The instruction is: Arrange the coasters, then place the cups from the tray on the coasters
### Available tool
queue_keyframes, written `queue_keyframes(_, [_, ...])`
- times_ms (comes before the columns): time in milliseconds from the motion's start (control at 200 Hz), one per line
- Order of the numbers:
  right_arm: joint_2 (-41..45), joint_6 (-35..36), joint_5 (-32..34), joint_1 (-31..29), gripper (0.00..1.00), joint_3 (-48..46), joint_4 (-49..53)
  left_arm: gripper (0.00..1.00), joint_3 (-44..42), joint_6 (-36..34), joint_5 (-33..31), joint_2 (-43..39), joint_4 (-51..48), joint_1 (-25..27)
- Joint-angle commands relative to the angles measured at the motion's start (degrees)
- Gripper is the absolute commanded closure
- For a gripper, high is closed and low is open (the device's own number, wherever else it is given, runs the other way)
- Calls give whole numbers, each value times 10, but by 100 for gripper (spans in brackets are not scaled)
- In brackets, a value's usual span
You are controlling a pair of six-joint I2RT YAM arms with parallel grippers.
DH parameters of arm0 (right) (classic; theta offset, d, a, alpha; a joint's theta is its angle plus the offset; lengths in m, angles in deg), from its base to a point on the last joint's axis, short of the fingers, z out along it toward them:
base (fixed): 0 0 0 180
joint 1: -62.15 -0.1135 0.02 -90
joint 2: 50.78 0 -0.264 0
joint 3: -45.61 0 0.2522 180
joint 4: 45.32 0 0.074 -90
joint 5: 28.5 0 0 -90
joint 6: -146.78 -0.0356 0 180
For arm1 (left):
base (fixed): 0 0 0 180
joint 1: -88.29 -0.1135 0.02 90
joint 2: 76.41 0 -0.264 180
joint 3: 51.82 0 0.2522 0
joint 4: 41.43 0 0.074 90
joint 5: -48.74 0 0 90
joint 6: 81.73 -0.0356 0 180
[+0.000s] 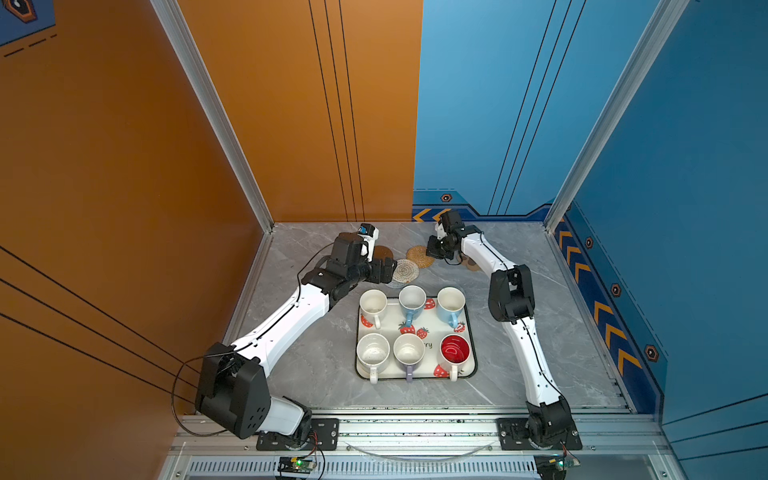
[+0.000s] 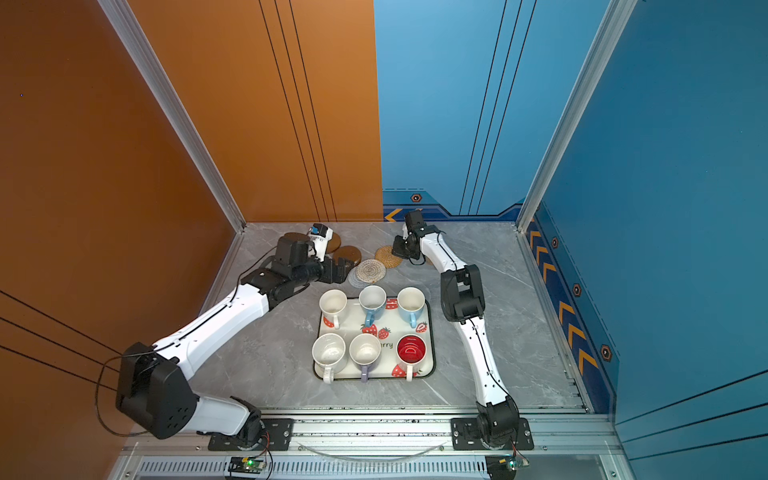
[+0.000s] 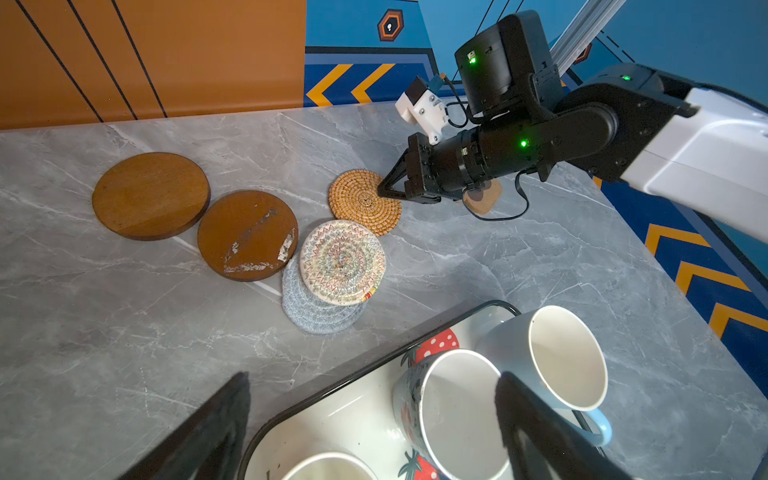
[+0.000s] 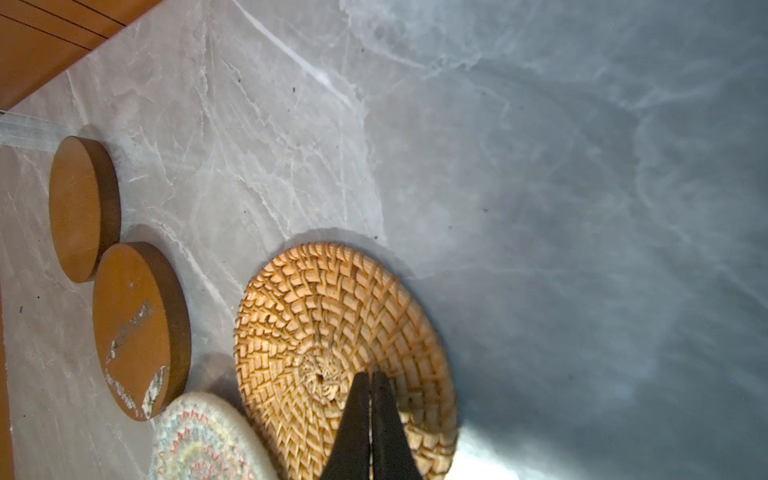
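Nearest the robot's base, the tray (image 1: pixel 426 370) lies flat on the marble table (image 1: pixel 311 353) and holds all six cups upright in two rows, handles turned toward the base. The near row has a speckled cup (image 1: pixel 372 352), a lavender cup (image 1: pixel 409 351) and a red-lined cup (image 1: pixel 454 350). Behind them stand a plain white cup (image 1: pixel 373 303) and two light blue cups (image 1: pixel 412 299). As glazed ceramic they are probably weighty, slick and easy to chip — one finger inside the wall and one outside looks the surest hold.

Just beyond the tray the left pincer (image 3: pixel 374 378) hovers with its fingers spread wide, holding nothing.

Past it lie the coasters, bunched and not yet spaced out. A cream woven coaster (image 3: pixel 341 261) overlaps a grey woven coaster (image 3: pixel 320 316); both are likely soft and floppy. Beside them are a scuffed brown disc (image 3: pixel 247 235) and a clean brown disc (image 3: pixel 150 195), stiff and thick-edged.

The right pincer (image 4: pixel 370 386), fingers pressed together on nothing, points its tip at the rattan coaster (image 3: pixel 361 201). It looks light and flat, so it should slide over the smooth stone more readily than it would lift. A paw-print coaster (image 3: pixel 482 199) shows partly beneath that arm.
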Motion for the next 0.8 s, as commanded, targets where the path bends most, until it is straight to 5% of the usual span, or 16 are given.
queue_keyframes(0, [10,18,54,18,100,-23,58,7,-2,9,-7,-5,5,-5])
queue_keyframes(796, [32,42,53,84,100,-45,69,8,42,21,4,33,5,22])
